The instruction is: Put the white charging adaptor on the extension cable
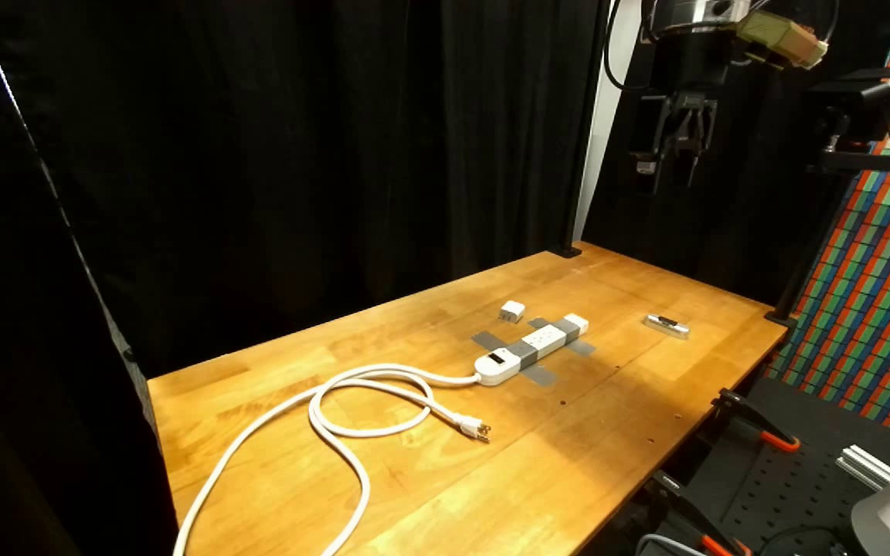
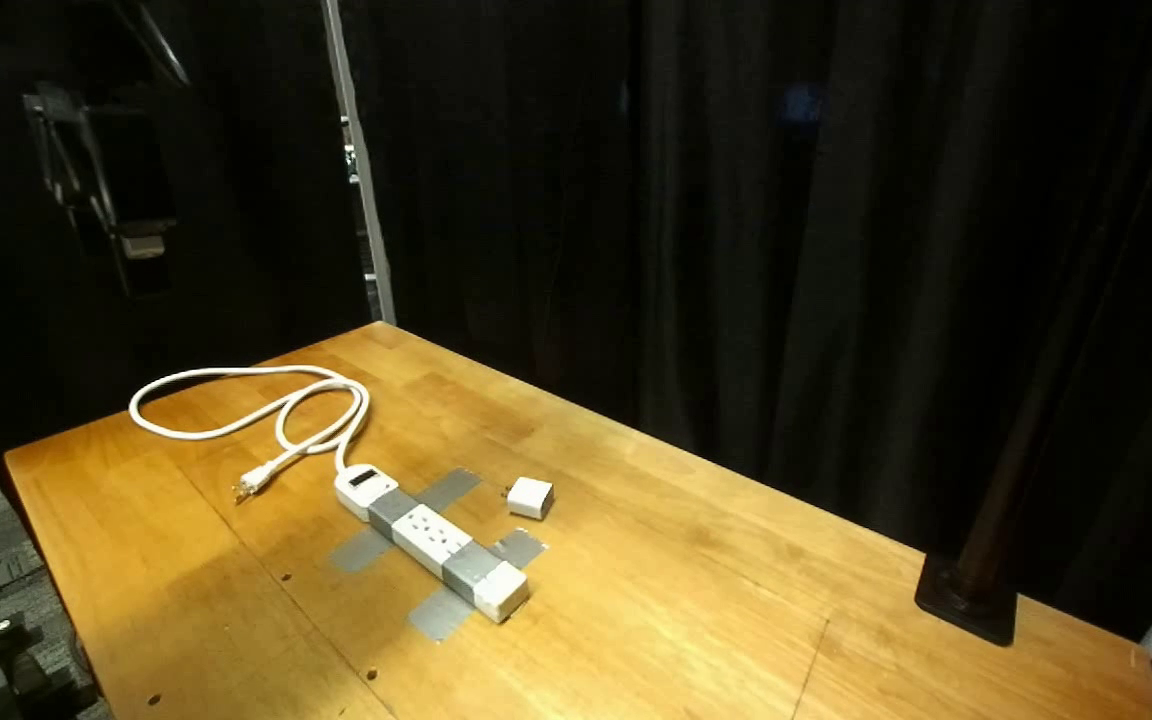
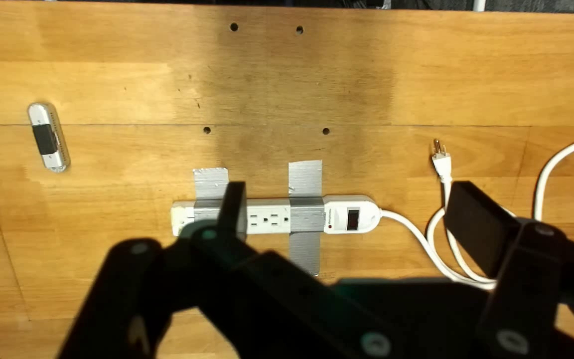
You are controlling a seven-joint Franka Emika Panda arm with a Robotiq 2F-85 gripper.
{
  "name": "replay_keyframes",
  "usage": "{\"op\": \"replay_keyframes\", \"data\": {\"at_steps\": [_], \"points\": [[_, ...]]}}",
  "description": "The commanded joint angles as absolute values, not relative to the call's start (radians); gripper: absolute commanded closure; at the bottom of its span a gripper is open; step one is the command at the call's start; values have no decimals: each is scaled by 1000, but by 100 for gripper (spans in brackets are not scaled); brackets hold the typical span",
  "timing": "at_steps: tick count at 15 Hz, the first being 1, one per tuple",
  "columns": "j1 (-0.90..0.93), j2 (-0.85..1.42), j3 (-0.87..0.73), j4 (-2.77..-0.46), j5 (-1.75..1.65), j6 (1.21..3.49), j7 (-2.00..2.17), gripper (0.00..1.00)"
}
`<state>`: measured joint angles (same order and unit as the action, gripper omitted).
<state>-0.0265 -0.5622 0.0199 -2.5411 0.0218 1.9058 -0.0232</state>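
I have my gripper point(image 1: 674, 177) released, spread wide, well above the bench point(image 2: 696, 580). The adaptor point(image 2: 530, 498) lies on the bench near the strip point(image 2: 433, 537), apart from it. Grey tape point(image 3: 306, 179) straps the strip down; its cord point(image 3: 540, 190) loops to a plug point(image 3: 442, 164).

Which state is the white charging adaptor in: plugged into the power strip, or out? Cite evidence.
Out: in both exterior views, the white charging adaptor lies on the wooden tabletop, apart from the power strip.
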Motion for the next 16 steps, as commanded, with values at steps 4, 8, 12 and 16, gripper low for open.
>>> {"op": "replay_keyframes", "data": {"at_steps": [4,8,12,16], "points": [[-18,-576,4,-2548,30,1940,-12,0],[-17,-584,0,-2556,28,1974,-17,25],[-16,-591,-2,-2563,27,2010,-21,51],[-16,-591,-2,-2565,26,2034,-20,82]]}}
